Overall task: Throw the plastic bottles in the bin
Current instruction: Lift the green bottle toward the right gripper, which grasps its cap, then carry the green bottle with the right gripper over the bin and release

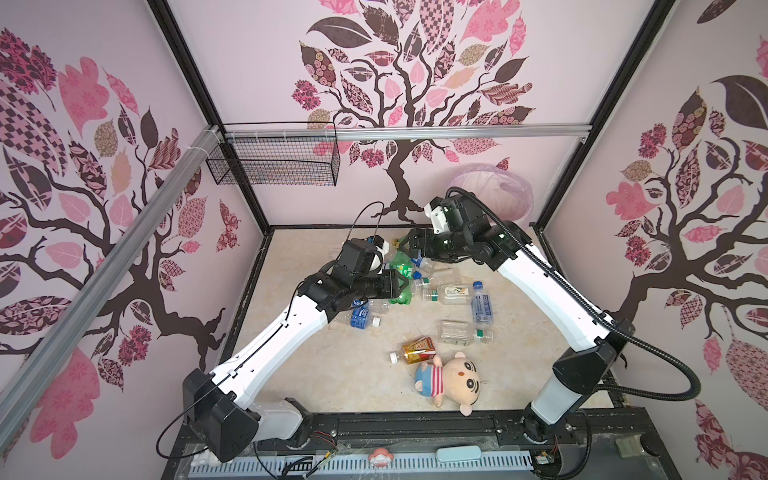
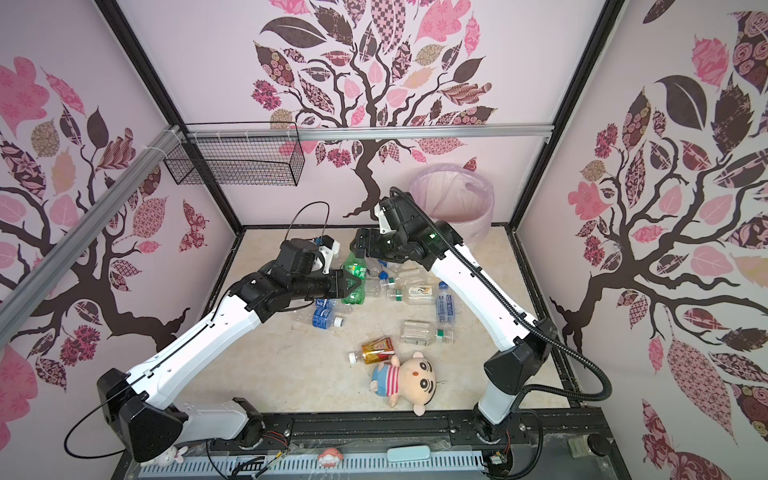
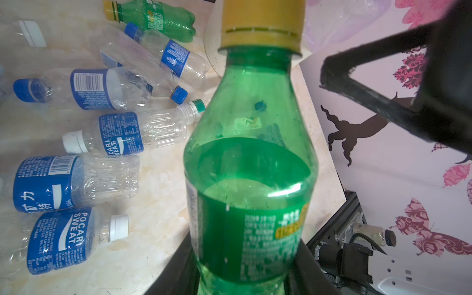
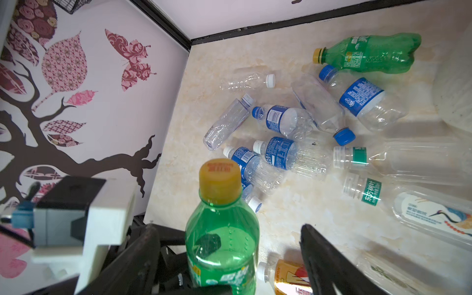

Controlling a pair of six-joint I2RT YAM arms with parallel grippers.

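My left gripper (image 1: 401, 286) (image 2: 353, 286) (image 3: 245, 281) is shut on the lower body of a green plastic bottle (image 1: 400, 266) (image 3: 252, 158) (image 4: 222, 237) with a yellow cap, held above the floor. My right gripper (image 1: 409, 245) (image 2: 357, 245) (image 4: 226, 229) is open with its fingers on either side of that bottle's upper part and a gap to one of them. A second green bottle (image 4: 370, 53) (image 3: 158, 18) lies on the floor among several clear blue-labelled bottles (image 3: 76, 178) (image 4: 281, 153). The bin (image 1: 519, 199) (image 2: 478, 224) stands in the back right corner behind my right arm.
More bottles lie on the floor: an amber one (image 1: 417, 349), a clear one (image 1: 461, 332) and a blue-labelled one (image 1: 482, 305). A plush doll (image 1: 449, 380) lies near the front. A black wire basket (image 1: 274, 160) hangs on the back rail at left.
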